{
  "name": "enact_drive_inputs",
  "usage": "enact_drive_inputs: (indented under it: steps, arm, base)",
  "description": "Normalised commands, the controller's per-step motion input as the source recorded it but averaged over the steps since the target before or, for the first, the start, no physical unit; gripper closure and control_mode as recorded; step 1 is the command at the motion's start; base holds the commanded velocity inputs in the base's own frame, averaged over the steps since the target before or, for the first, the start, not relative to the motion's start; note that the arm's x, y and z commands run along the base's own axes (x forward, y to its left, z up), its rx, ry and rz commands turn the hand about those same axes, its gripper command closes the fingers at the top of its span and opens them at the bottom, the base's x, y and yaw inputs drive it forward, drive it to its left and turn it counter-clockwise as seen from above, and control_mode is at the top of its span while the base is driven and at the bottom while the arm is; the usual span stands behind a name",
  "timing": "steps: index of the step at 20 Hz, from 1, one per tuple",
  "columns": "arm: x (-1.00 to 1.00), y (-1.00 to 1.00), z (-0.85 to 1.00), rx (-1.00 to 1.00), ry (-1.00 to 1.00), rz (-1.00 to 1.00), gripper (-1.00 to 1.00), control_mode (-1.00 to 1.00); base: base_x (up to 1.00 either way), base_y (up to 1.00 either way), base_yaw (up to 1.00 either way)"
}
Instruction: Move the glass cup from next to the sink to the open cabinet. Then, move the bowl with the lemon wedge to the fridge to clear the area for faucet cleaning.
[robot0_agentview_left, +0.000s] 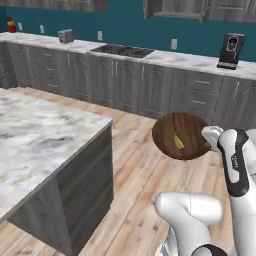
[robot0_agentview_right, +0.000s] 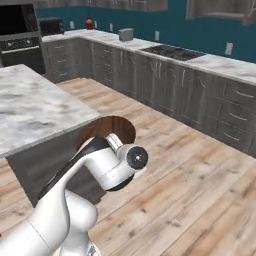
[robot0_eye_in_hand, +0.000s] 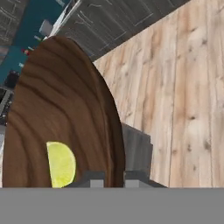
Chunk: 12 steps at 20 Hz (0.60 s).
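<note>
A dark wooden bowl (robot0_agentview_left: 176, 131) hangs tilted in the air above the wood floor, with a yellow lemon wedge (robot0_agentview_left: 178, 142) inside it. My gripper (robot0_agentview_left: 208, 135) is shut on its right rim. In the hand view the bowl (robot0_eye_in_hand: 61, 105) stands on edge close to the camera, the lemon wedge (robot0_eye_in_hand: 61, 163) low inside it, and my gripper (robot0_eye_in_hand: 114, 177) pinches the rim. From the right base view the bowl (robot0_agentview_right: 107, 126) peeks out behind my arm. An open wall cabinet (robot0_agentview_left: 175, 7) sits high on the far wall. The glass cup, sink, faucet and fridge are out of view.
A marble island (robot0_agentview_left: 40, 135) juts in at the left, close to my arm. Along the far wall runs a counter with a cooktop (robot0_agentview_left: 122, 50), a toaster (robot0_agentview_left: 65, 35) and a coffee machine (robot0_agentview_left: 230, 51). An oven (robot0_agentview_right: 20, 37) stands far left.
</note>
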Motion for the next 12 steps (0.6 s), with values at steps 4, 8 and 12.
enact_drive_inputs:
  steps: [4, 8, 12]
  arm:
    - [0.0, 0.0, 0.0, 0.0, 0.0, 0.0, 1.0, 1.0]
    - [0.0, 0.0, 0.0, 0.0, 0.0, 0.0, 1.0, 1.0]
    - [0.0, 0.0, 0.0, 0.0, 0.0, 0.0, 1.0, 1.0]
  base:
    - [-0.09, 0.27, 0.88]
    - [-0.08, 0.34, 0.87]
    - [-0.05, 0.73, 0.65]
